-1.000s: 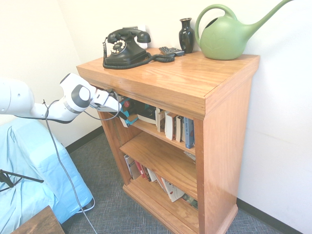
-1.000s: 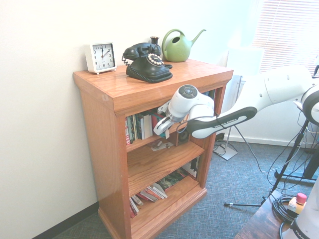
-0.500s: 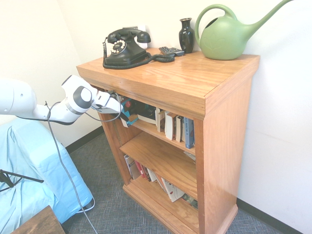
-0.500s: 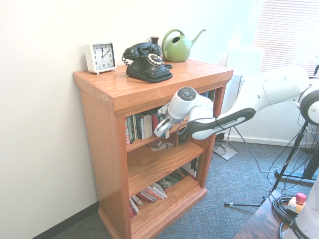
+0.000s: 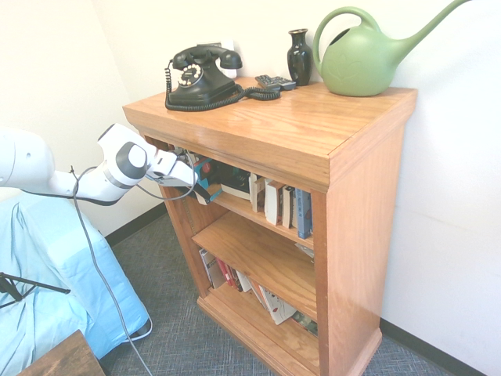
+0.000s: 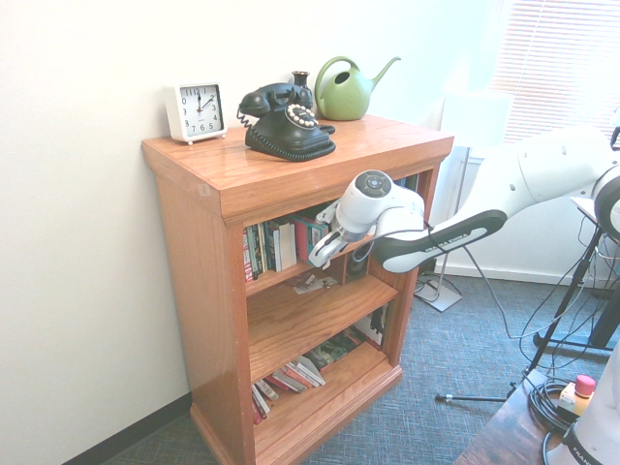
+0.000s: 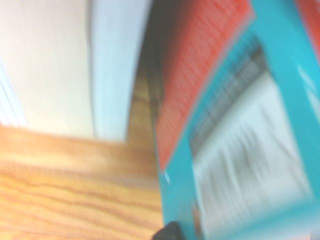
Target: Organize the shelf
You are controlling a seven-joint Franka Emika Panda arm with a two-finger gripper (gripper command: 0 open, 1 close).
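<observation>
Against a pale wall, the shelf [image 5: 313, 149] of orange-brown wood carries a black rotary telephone [image 5: 200, 74], a dark vase [image 5: 299, 55] and a green watering can [image 5: 368, 51] on its thick top; the second exterior view adds a white alarm clock [image 6: 195, 110] at the telephone's 9 o'clock. At the mouth of the top tier, the white arm's gripper [image 5: 194, 178] points steeply downward beside a teal-edged book [image 5: 207, 188] that leans at the end of a row of upright books [image 5: 282, 205]. Whether its fingers are spread or pinching the book cannot be told: they are small and partly masked by the shelf edge. Blurred teal and red covers [image 7: 220, 100] fill the wrist view above a wooden board. More books [image 6: 291, 373] lie slumped on the bottom tier, at the gripper's 6 o'clock.
</observation>
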